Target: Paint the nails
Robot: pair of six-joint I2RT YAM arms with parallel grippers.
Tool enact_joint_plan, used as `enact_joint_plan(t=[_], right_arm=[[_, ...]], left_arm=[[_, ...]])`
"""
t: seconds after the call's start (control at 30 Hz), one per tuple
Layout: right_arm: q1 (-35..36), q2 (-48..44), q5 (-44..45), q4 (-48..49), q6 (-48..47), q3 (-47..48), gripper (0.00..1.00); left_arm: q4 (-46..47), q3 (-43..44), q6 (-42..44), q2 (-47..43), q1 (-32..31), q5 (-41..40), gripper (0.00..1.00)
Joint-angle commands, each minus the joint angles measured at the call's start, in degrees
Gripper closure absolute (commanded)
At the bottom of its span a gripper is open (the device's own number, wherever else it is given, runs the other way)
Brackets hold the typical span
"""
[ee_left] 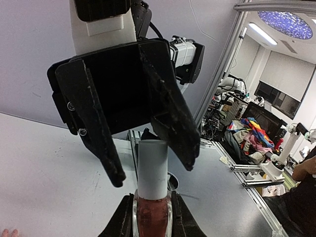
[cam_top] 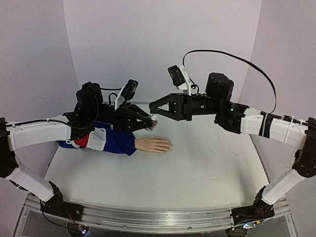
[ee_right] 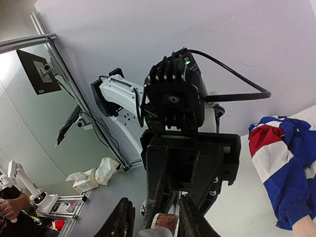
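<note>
Nails [cam_top: 169,145] are lying at the 3 o'clock end of the pale peach mannequin hand [cam_top: 153,144] on the tabletop [cam_top: 207,168], too tiny to make out. My left tool [cam_top: 150,124] is clamping the pink bottle [ee_left: 152,217]; my right tool [cam_top: 153,112] is gaping around its cap [ee_left: 152,168].

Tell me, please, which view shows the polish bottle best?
Left wrist view: the bottle and its pale cap sit close and centred, held by the left gripper. The top external view shows only a speck; the right wrist view catches just its cap end.
</note>
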Motion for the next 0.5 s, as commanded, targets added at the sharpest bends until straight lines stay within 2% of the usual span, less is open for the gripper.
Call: enact_joint_plan(t=[0.0,0.13,0.33,0.4,0.47], right_arm=[[0.4,0.4,-1.8,8.4,2.2,-0.1,0.7],[1.2,0.8,-1.7,9.2,2.2,-0.1,0.73],[1.8,1.2,0.0,9.7,2.0,-0.2,0.89],[1.9,1.1,2.0,9.6,1.9,-0.6,0.98],[1.9,0.8,5.0,9.2,1.7,-1.3,1.0]], left_arm=[[3.8,3.2,-1.4,-1.7,0.1,0.8,1.0],[4.2,3.3,-1.5,-1.9,0.1,-1.1,1.0],[4.4,3.3,-0.6,-2.0,0.1,-7.0,1.0],[4.4,3.2,0.2,-1.9,0.1,-10.1,1.0],[4.4,2.4,2.3,-2.3,0.1,-14.8,1.0]])
